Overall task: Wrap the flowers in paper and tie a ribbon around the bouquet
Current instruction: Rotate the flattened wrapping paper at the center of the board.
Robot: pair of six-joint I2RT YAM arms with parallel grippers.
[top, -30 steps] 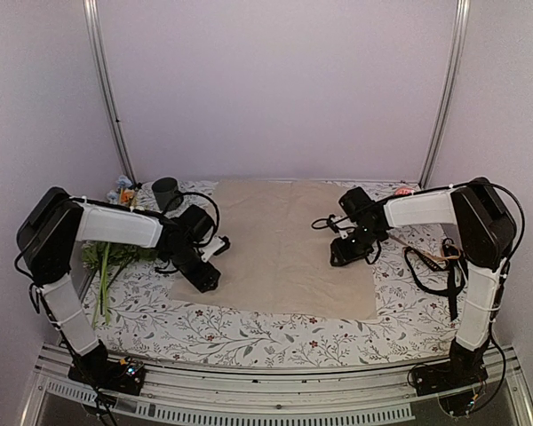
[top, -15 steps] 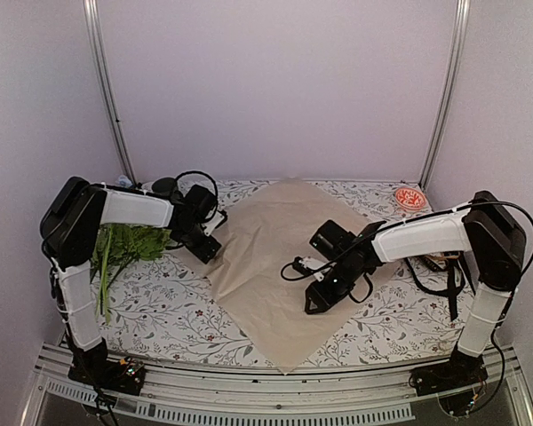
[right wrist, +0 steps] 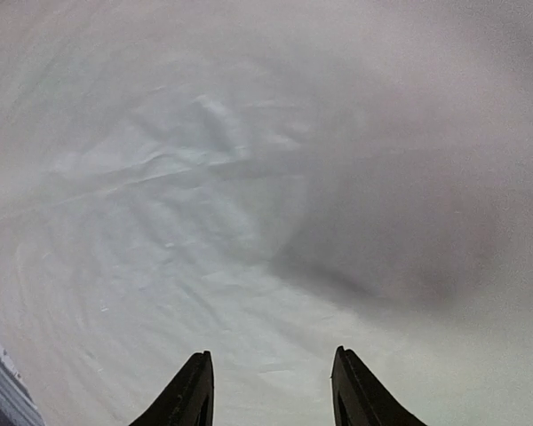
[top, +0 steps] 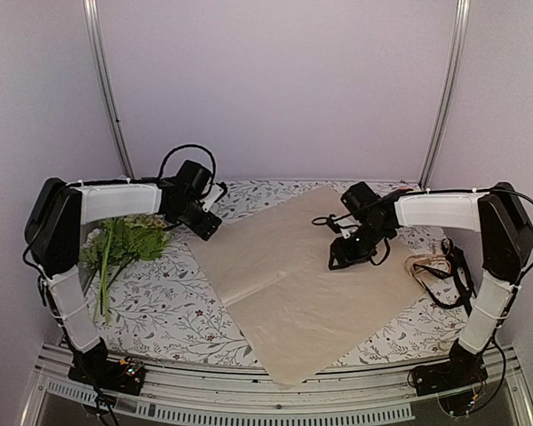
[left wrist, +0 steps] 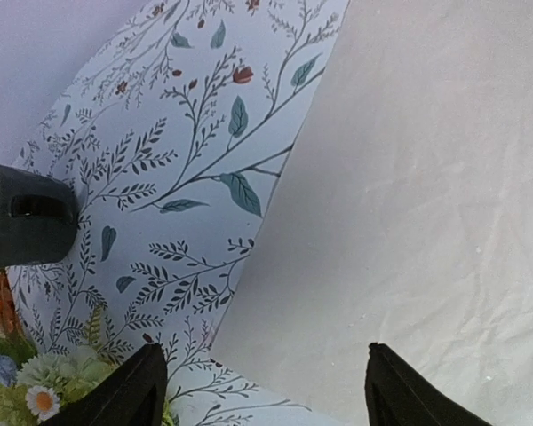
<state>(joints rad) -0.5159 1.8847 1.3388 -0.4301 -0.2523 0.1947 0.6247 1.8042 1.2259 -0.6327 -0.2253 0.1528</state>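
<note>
Paper point(top: 311, 293): lay flat and cornerwise in the middle of the table cover point(top: 178, 311). It looked thin, light and easily creased, so best taken at a free corner.
Flowers point(top: 124, 241): lay left of the paper, apart from it. The blooms looked soft and the stems firmer, so grip the stems.
Ribbon point(top: 463, 271): lay heaped at the right and looked limp, so pinch one end.
Left gripper point(left wrist: 262, 373): fingers wide apart, empty, over the paper's left edge.
Right gripper point(right wrist: 271, 382): fingers apart, empty, above the paper.

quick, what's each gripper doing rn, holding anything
Left gripper: open, holding nothing.
Right gripper: open, nothing between its fingers, over the paper.
</note>
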